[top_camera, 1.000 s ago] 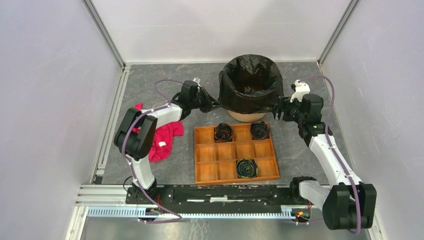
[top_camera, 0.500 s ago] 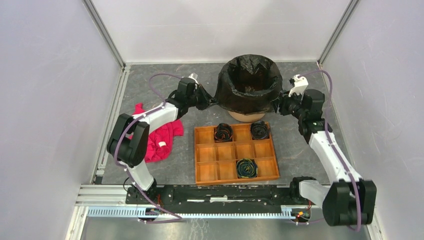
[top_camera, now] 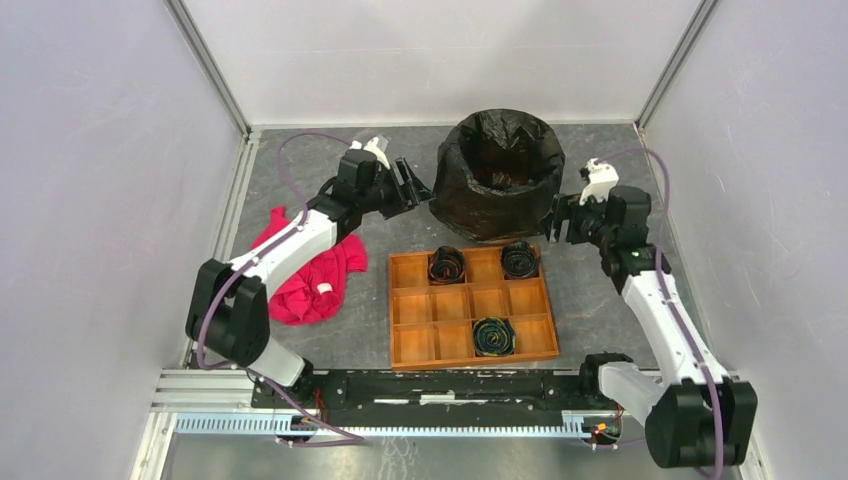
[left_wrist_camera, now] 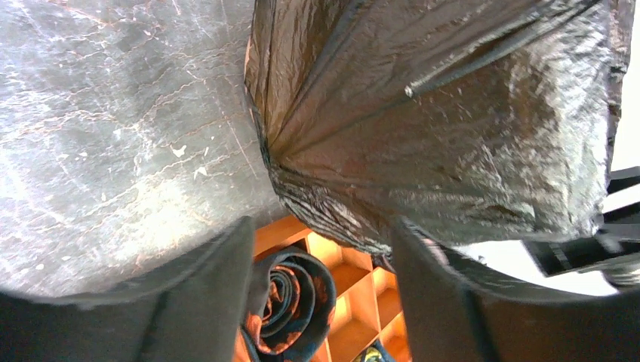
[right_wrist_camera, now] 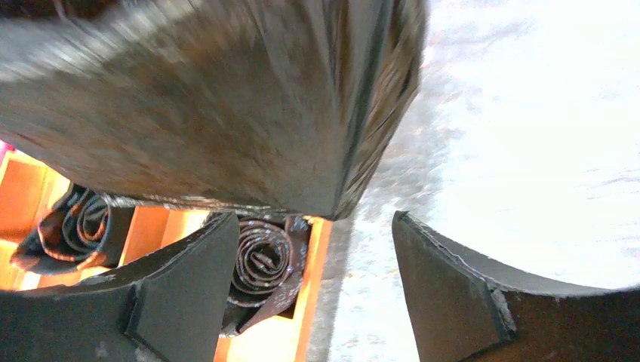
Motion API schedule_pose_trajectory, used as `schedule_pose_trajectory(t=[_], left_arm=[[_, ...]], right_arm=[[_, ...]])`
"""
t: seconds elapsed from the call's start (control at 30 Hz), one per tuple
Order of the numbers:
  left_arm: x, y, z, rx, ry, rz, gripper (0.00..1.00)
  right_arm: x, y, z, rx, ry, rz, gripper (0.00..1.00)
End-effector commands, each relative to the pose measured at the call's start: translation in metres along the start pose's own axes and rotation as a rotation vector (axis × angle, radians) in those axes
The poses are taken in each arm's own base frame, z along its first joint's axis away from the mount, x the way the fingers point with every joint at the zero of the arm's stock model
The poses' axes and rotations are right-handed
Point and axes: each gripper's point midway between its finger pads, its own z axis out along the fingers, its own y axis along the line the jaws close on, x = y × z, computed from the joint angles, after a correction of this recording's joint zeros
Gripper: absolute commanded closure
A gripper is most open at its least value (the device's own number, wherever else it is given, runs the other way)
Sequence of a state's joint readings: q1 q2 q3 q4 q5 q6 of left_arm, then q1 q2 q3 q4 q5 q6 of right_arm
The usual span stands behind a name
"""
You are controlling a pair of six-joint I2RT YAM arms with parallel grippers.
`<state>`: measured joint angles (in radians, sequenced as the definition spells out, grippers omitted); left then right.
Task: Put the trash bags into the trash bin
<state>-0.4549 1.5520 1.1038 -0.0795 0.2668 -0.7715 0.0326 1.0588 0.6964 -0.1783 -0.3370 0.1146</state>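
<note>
Trash bag (top_camera: 497, 190) now drapes fully over the trash bin, far centre, hiding the base exposed a moment ago. Left gripper (top_camera: 412, 185) has just released its hem; right gripper (top_camera: 555, 218) also stands spread, empty. Lining judged essentially complete.
</note>
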Motion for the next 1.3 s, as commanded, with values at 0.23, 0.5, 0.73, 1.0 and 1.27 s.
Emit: schedule_pose_trajectory(t=[0.23, 0.5, 0.73, 1.0, 1.27], left_arm=[[-0.035, -0.037, -0.056, 0.045, -0.067, 0.261, 0.07], [-0.021, -0.05, -0.08, -0.006, -0.127, 0.401, 0.02], [-0.016, -0.064, -0.089, 0.018, -0.147, 0.434, 0.02], [-0.001, -0.074, -0.088, 0.037, -0.132, 0.457, 0.0], [0.0, -0.071, -0.086, 0.022, -0.131, 0.455, 0.0]], right_arm=[[-0.171, 0.032, -0.052, 0.036, -0.213, -0.198, 0.17], [-0.199, 0.11, 0.061, -0.171, -0.056, -0.329, 0.38], [-0.18, 0.043, 0.139, 0.22, 0.096, -0.304, 0.63], [-0.171, -0.02, 0.139, 0.581, 0.057, -0.295, 0.63], [-0.179, 0.01, 0.123, 0.497, 0.075, -0.384, 0.48]])
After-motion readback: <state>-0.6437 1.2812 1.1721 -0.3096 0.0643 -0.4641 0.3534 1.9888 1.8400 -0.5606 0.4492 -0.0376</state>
